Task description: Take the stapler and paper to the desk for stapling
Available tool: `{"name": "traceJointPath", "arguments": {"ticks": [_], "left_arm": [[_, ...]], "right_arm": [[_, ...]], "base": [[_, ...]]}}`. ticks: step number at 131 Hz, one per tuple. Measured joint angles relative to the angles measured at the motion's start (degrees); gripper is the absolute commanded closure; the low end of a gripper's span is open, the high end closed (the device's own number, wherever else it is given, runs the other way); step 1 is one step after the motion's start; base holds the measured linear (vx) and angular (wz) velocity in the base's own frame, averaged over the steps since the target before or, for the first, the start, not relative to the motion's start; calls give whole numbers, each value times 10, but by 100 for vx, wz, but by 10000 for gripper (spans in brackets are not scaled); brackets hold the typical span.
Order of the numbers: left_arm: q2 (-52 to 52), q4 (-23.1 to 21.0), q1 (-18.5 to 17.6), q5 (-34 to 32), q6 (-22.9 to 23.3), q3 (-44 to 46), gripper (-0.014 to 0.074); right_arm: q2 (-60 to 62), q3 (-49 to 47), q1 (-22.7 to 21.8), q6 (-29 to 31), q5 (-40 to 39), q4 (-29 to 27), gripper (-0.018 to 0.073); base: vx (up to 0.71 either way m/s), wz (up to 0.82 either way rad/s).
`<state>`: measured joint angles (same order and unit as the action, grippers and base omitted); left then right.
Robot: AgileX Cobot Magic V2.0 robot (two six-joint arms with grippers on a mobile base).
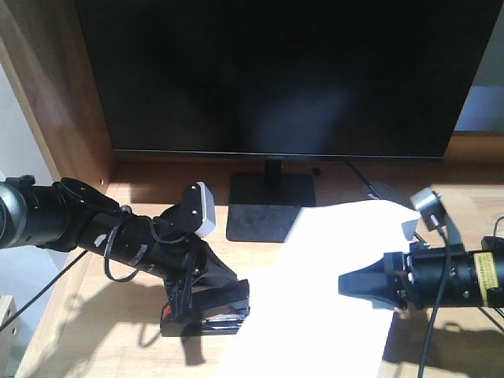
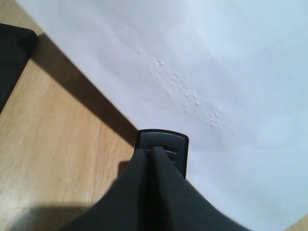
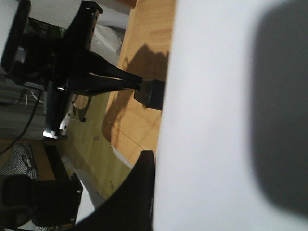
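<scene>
stapler [image 1: 206, 313] at the left edge of the paper [image 1: 323, 315], both over the worktop [image 1: 150, 190]. Align before pressing.
My left end effector [image 1: 224, 290] is clamped shut on the stapler body. My right end effector [image 1: 350, 285] looks pinched on the sheet's right side, with one finger showing and the other hidden behind the paper. I can't tell from any view whether the sheet is actually in the stapler throat. So I'd hold the paper flat and taut with the right, slide the nose squarely over the corner, seat the base on the worktop, then press straight down without twisting. The risk is the sheet buckling or sliding out. Pose: left arm comes in low from the left, angled down, fingers pointing right. Right arm is near level from the right, fingers pointing left, with that side of the sheet lifted off the wood.
</scene>
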<state>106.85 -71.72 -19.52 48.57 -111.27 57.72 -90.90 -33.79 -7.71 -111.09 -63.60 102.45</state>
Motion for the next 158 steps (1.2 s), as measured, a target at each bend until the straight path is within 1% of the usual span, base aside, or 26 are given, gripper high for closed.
{"name": "traceJointPath", "arguments": {"ticks": [11, 35, 75, 94, 102, 119, 137, 152, 158], "left_arm": [[0, 0, 0, 0, 0, 0, 603], [0, 0, 0, 0, 0, 0, 603], [0, 0, 0, 0, 0, 0, 603], [0, 0, 0, 0, 0, 0, 603], [0, 0, 0, 0, 0, 0, 603], [0, 0, 0, 0, 0, 0, 603], [0, 0, 0, 0, 0, 0, 603], [0, 0, 0, 0, 0, 0, 603], [0, 0, 0, 0, 0, 0, 603]], "right_arm": [[-25, 0, 0, 33, 3, -1, 562], [-41, 0, 0, 72, 0, -2, 562], [-40, 0, 0, 75, -5, -2, 562], [-28, 0, 0, 72, -25, -2, 562], [-21, 0, 0, 66, -28, -3, 562], [5, 0, 0, 10, -32, -14, 562], [20, 0, 2, -24, -34, -20, 562], [26, 0, 25, -35, -33, -35, 562], [26, 0, 45, -35, -34, -46, 562]], "base": [[0, 0], [0, 0], [0, 0], [0, 0], [0, 0], [0, 0], [0, 0], [0, 0], [0, 0]]}}
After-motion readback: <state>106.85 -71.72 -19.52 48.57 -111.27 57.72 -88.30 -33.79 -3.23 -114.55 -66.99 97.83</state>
